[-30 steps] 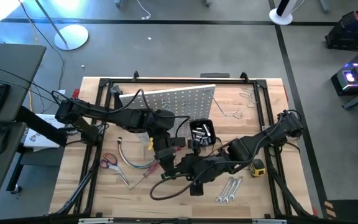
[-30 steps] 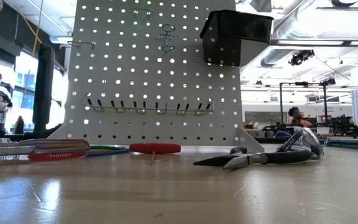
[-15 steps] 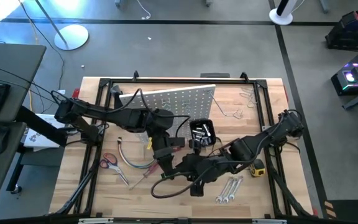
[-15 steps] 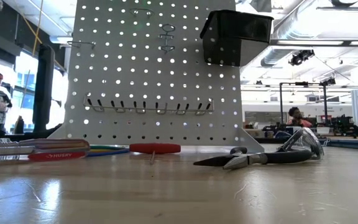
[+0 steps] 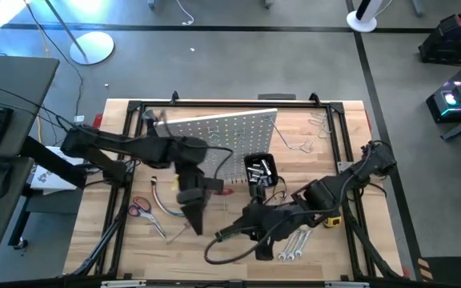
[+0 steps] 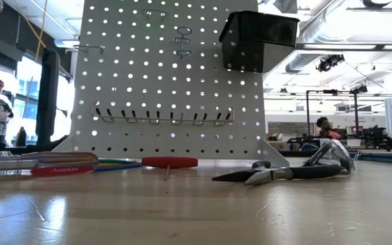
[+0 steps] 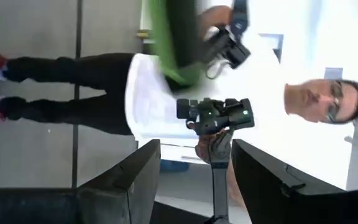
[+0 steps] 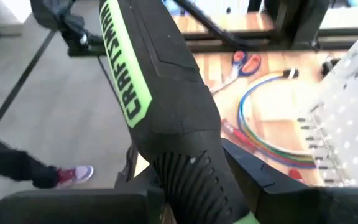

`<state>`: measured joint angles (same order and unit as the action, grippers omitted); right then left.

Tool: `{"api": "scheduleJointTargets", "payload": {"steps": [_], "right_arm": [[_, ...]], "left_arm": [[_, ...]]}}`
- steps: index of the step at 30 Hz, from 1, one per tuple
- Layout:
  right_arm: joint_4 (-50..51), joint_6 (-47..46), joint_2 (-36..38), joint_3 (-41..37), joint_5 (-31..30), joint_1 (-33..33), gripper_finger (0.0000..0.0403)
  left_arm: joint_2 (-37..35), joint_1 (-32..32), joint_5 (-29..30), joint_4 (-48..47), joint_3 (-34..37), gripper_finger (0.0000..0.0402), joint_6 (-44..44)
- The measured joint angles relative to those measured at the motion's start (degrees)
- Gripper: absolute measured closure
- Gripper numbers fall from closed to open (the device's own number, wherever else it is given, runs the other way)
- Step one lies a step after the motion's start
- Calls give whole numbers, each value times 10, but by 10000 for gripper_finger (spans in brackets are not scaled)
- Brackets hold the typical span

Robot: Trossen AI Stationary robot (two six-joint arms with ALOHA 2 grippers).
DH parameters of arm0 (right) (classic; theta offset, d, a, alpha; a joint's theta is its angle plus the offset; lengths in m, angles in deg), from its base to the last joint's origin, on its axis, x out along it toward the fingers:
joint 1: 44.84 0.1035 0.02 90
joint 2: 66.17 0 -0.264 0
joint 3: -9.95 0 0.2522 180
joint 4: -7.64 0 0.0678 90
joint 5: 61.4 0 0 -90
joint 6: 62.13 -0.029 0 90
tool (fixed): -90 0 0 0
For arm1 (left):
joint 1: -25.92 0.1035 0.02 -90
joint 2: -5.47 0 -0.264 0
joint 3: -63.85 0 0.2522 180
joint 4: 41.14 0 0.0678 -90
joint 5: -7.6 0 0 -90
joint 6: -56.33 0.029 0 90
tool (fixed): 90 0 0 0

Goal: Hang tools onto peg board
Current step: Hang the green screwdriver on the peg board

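Now my left jaws have swung clear and stand open, empty, while my right jaws clamp the green-handled screwdriver [image 8: 160, 93] above the counter [image 5: 158, 258] in front of the peg board [image 5: 214, 132] — handover done, hanging it falls to my right arm.

Wooden table [image 5: 134, 248]: scissors [image 5: 140, 207] nr left edge, wrenches [image 5: 293, 245] nr front edge, pliers [image 6: 284, 172] flat, peg board [image 5: 214, 128] standing toward back.
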<state>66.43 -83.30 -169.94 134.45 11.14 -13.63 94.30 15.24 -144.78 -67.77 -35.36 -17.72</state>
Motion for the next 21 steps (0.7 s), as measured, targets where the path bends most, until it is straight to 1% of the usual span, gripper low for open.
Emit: {"api": "scheduleJointTargets", "payload": {"steps": [3, 5, 8, 10, 12, 15, 18, 19, 21], "right_arm": [[11, -9, 1, 0, 3, 3, 323], [12, -9, 7, 0, 3, 3, 323], [4, -9, 21, 0, 2, 3, 323], [-30, -9, 27, 0, 0, -3, 324], [-83, -4, 30, -1, -2, -15, 324], [-195, 19, 30, -1, -3, -34, 324], [-279, 17, 31, -1, 13, -58, 324], [-301, 14, 31, -1, 17, -65, 324], [-353, 0, 30, -1, 29, -79, 324]], "left_arm": [[-35, -1, 31, -18, 0, 210, 8], [-61, -8, 70, -43, 0, 209, 24], [-105, -25, 140, -64, 0, 209, 65], [-135, -44, 204, -68, 0, 209, 109], [-163, -67, 286, -68, -1, 209, 161], [-198, -112, 458, -49, -1, 209, 252], [-217, -153, 632, 12, -1, 209, 363], [-218, -166, 681, 37, -2, 209, 404], [-216, -189, 758, 71, -2, 209, 495]]}}
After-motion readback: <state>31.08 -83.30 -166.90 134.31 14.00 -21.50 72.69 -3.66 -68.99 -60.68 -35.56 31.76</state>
